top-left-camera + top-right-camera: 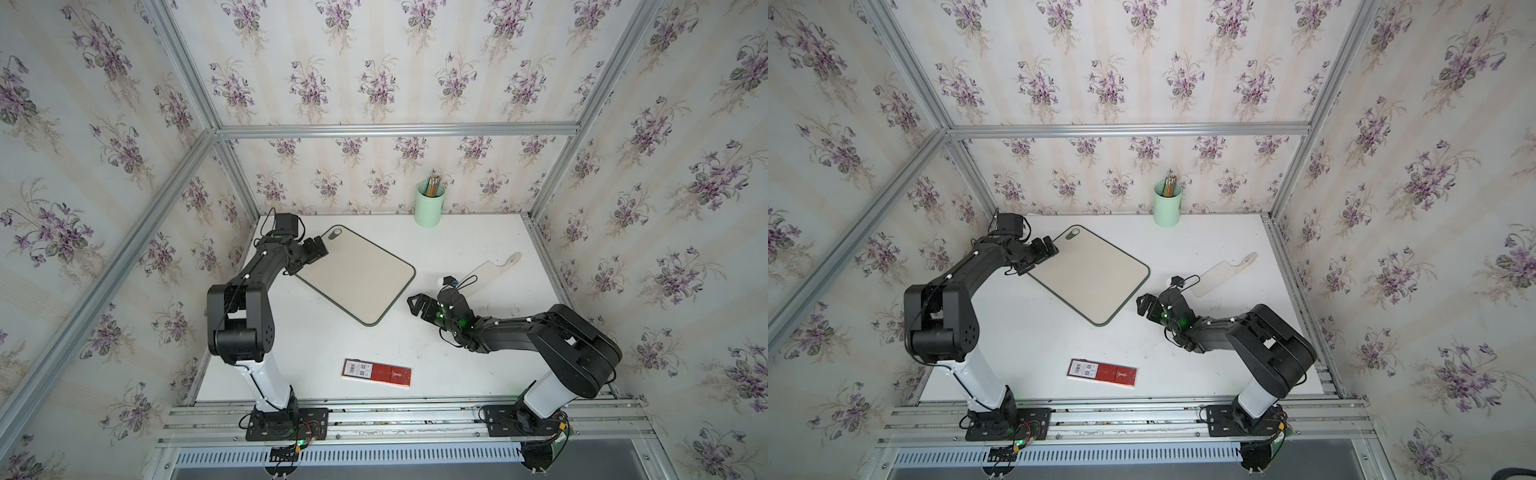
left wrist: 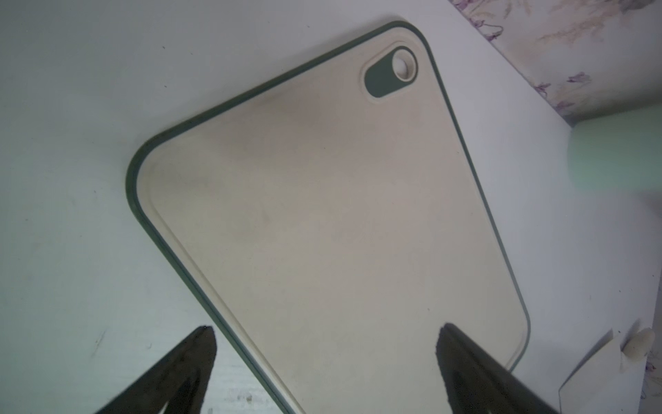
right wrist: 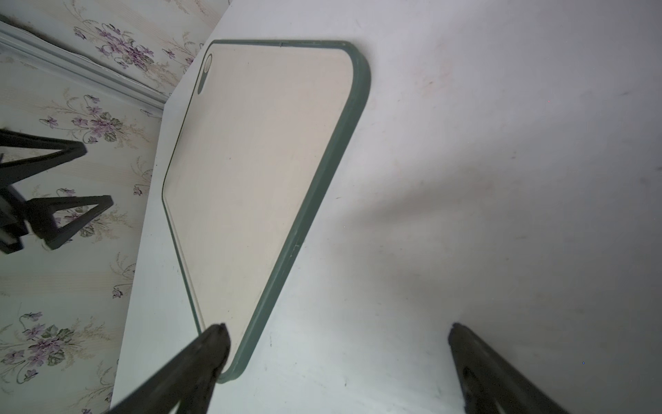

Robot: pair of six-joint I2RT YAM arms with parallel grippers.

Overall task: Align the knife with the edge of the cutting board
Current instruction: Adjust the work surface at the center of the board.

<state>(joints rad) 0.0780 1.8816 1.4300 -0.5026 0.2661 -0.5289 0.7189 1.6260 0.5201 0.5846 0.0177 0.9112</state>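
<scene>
The beige cutting board [image 1: 357, 274] [image 1: 1090, 274] with a dark green rim lies slanted on the white table, its oval hole at the far left corner. The white knife [image 1: 492, 272] [image 1: 1221, 276] lies apart from it to the right, handle pointing to the far right. My left gripper [image 1: 309, 259] [image 2: 326, 337] is open and empty, straddling the cutting board's [image 2: 322, 215] left edge. My right gripper [image 1: 411, 305] [image 3: 336, 333] is open and empty by the cutting board's [image 3: 258, 161] near right corner. The knife sits beyond its wrist.
A flat red box [image 1: 377, 372] [image 1: 1102, 373] lies near the table's front edge. A mint green cup [image 1: 429, 203] [image 1: 1167, 203] with pencils stands at the back wall. Aluminium frame posts and flowered walls close in the table on three sides.
</scene>
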